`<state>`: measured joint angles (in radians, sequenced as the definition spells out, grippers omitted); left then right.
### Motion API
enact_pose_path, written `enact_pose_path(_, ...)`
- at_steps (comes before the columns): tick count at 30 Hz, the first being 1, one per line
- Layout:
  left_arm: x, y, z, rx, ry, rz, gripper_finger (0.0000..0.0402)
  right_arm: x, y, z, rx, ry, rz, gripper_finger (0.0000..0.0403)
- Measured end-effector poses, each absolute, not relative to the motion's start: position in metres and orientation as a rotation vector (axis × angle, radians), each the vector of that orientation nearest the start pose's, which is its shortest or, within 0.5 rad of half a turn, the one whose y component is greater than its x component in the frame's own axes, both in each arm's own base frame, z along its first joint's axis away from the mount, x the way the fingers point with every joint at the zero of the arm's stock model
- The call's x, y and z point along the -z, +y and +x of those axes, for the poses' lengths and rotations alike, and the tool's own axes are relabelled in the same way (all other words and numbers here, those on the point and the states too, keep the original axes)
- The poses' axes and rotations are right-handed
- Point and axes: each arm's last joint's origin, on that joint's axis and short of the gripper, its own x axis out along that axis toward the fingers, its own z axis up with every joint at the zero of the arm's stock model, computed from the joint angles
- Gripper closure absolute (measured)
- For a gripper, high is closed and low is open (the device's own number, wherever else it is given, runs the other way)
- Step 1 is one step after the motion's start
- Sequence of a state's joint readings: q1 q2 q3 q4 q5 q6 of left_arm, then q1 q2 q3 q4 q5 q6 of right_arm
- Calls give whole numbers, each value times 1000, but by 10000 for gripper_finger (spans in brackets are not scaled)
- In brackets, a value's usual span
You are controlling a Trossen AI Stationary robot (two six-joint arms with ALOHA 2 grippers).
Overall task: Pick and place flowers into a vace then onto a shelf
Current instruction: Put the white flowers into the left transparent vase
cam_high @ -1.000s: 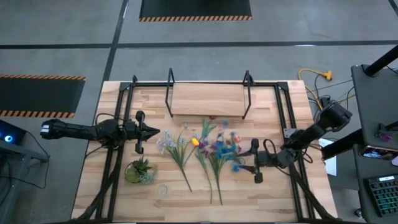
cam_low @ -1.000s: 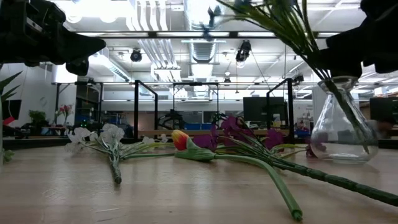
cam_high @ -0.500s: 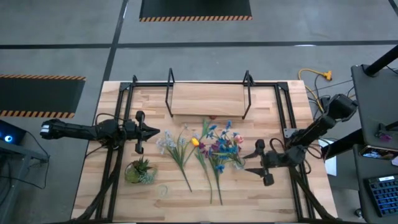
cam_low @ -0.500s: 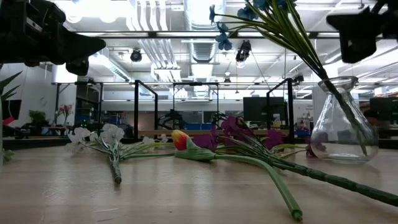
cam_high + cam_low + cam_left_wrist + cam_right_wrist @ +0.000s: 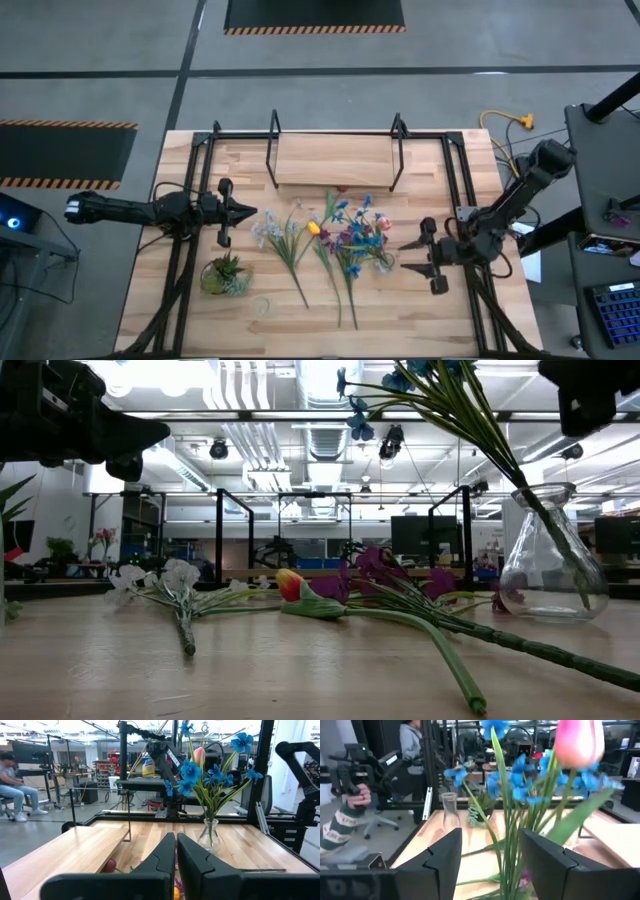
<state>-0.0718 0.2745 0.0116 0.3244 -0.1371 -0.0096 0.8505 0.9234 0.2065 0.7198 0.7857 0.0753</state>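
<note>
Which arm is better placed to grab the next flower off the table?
Likely the right. Its open tool sits just beside the vase, close to the loose purple flowers. The left tool is shut and waits near the white flowers.

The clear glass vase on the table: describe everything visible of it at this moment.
The clear glass vase is round-bellied with a narrow neck and nearly see-through. It stands upright on the wooden tabletop, right of the loose flowers, in front of the shelf. Green stems run through its neck to the bottom, carrying the blue flowers and a pink tulip above it. The right gripper sits just beside it, jaws open, touching nothing.
</note>
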Motion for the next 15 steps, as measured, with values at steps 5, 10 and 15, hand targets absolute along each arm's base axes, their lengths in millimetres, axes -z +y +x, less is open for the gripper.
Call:
enact_pose_path(5, -175, -4, 114, -65, -62, -16, 402, -232, 119, 132, -62, 74, -5, 223)
enact_pose_path(10, -175, -4, 114, -65, -62, -16, 402, -247, 114, 137, -22, 110, -39, 236)
enact_pose_path(15, -175, -4, 114, -66, -62, -16, 402, -237, 98, 144, -62, 141, 14, 255)
